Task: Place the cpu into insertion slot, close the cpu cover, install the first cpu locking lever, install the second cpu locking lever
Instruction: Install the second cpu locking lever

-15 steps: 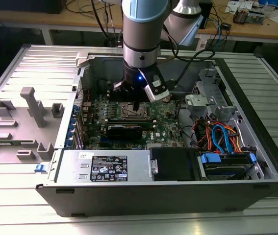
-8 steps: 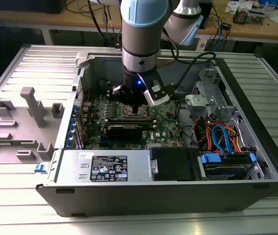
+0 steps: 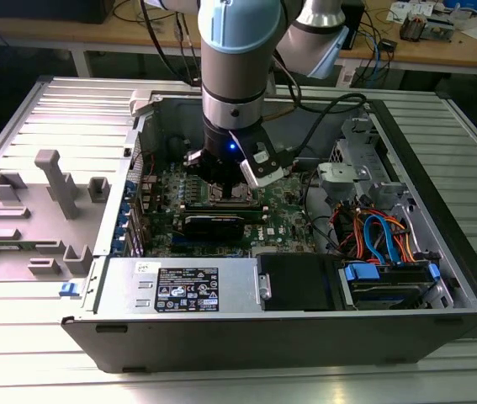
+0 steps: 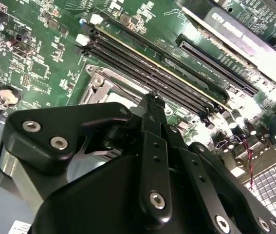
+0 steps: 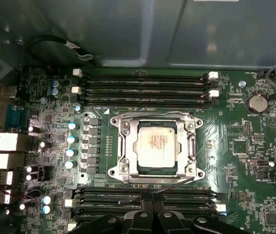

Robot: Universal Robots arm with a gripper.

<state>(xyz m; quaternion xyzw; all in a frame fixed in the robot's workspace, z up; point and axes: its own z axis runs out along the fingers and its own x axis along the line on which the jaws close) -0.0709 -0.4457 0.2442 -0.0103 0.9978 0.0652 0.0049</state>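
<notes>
One chip [image 5: 157,147] lies flat in the socket [image 5: 125,146] at the green board's [image 5: 245,146] middle, silvery cover [image 5: 192,146] framing it. Gripper [image 5: 152,204] hangs at the socket's edge beside the memory slots [image 5: 142,87]; fingers meet, nothing visibly clamped. Arm partly hides the socket in the exterior view.

The exterior view looked down at an angle from in front of the open computer case [image 3: 305,320], far enough back to take in the arm [image 3: 231,59] and the counter [image 3: 19,135]. The first wrist view faced nearly straight down at the motherboard [image 5: 245,146], fairly near. The second wrist view looked obliquely past the gripper [image 4: 152,100], very close. Both wrist views shared the insertion slot [image 5: 157,146] [image 4: 106,87], probably the same memory slots [image 5: 142,85] [image 4: 147,66] too.
</notes>
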